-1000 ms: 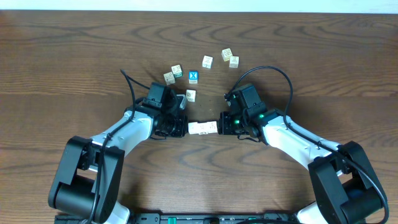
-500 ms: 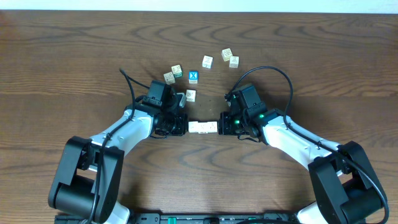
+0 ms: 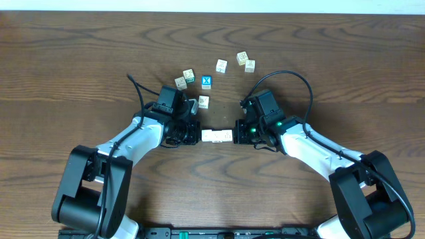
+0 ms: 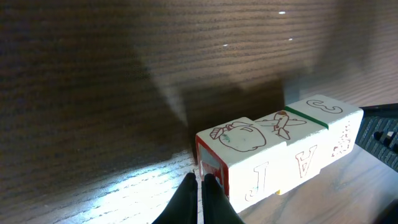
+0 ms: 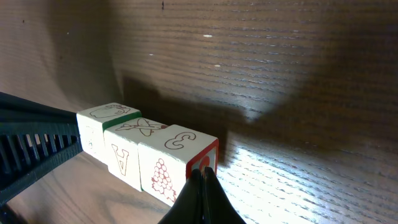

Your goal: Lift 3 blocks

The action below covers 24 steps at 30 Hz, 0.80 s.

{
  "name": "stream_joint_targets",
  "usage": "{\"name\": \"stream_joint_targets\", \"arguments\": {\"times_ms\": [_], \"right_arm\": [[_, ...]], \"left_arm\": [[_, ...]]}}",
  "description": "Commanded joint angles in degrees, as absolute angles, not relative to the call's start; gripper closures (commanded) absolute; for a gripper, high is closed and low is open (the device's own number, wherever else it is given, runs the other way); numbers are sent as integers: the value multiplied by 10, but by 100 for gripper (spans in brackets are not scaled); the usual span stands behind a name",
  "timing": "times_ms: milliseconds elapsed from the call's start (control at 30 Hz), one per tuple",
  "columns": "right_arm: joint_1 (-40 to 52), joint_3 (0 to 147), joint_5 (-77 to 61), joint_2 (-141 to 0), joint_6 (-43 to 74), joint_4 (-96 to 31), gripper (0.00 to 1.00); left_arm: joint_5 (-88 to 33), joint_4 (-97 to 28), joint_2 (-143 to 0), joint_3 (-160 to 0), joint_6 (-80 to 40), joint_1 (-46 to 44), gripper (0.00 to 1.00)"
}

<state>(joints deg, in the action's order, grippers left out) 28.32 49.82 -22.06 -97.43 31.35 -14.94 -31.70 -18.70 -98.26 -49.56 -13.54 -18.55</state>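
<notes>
Blocks (image 3: 217,136): three in a row, end to end, between the two claws on the table (image 3: 80,66).
Left claw (image 4: 200,186): fingers pinched together, tips pressing the row's red-edged end.
Right claw (image 5: 202,183): fingers pinched together, tips against the opposite end.
Blue cube (image 3: 206,81): well apart, farther back.
Lift: cannot tell whether the row clears the wood.

Overhead: bright, even light, sharp throughout, with soft shadows hugging the arms (image 3: 133,138). Left wrist: the table (image 4: 93,74) is dim, with a glare patch just left of the left fingers (image 4: 186,202), themselves dark and blurred. Deep shadow lies beyond the blocks (image 4: 273,149). Right wrist: glare just right of the right fingers (image 5: 194,200), shadow ahead of them, fingertips soft.
</notes>
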Motion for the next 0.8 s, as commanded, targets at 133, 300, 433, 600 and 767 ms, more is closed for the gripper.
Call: {"name": "stream_joint_targets", "arguments": {"times_ms": [133,300,433,600,767], "right_arm": [[309,504,-301,-961,308,-136,99],[309,504,-310,-961,308,-131,99],[309,505,-316,-961,308,-126,99],[309,506,-316,-961,308,-126,99],[309,506,-318,-960,308,-126,99]], "left_arm": [[-433,-177,-972,-524,-143,-206,93],[-433,-177,-972,-524,-143,-206,93],[-433,-177,-972,-524,-143,-206,93],[-433,-177,-972,-524,-143,-206,93],[-433,-177,-972,-528,-143,-206,93]]}}
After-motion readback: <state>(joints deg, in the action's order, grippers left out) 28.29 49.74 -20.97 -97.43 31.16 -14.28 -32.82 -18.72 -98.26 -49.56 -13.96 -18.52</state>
